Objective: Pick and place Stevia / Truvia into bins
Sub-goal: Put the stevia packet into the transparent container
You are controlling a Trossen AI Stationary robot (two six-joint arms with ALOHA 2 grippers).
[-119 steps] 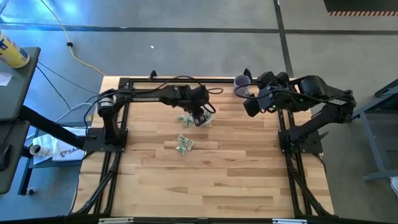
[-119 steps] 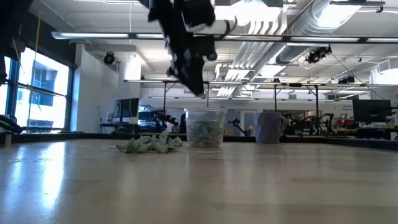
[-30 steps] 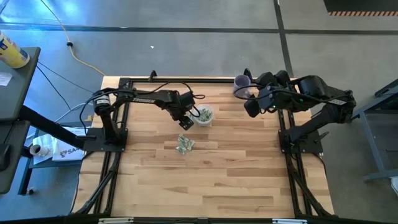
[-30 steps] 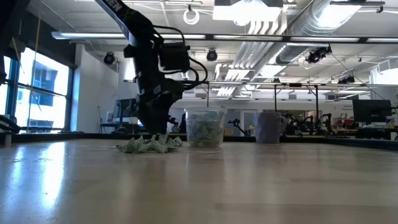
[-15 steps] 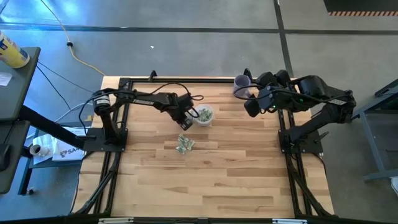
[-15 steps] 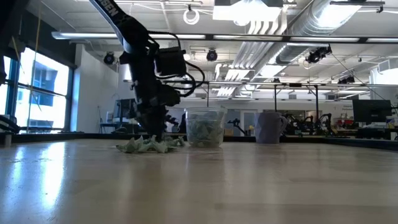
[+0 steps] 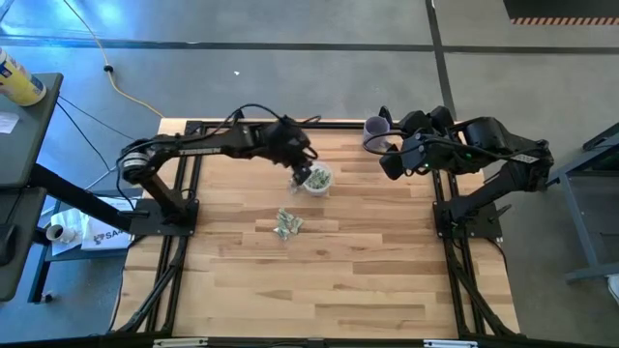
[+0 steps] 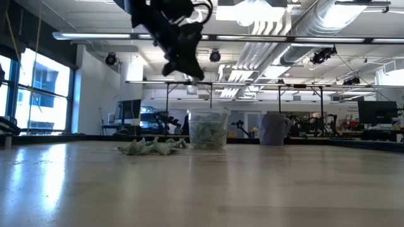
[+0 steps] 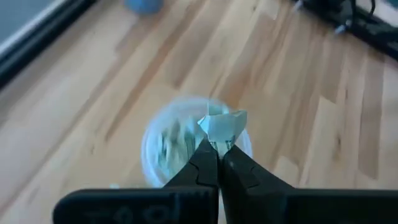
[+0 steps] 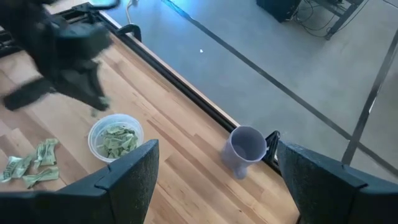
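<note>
Your left gripper has lifted off the packet pile since a second ago and now hangs over the clear cup, its fingers pinched on one folded Stevia packet. Your right gripper waits wide open at the table's far right edge, holding nothing. You have two cups: the clear one, part-filled with packets, and one purple cup. One loose pile of packets lies near the clear cup; its count is unclear.
</note>
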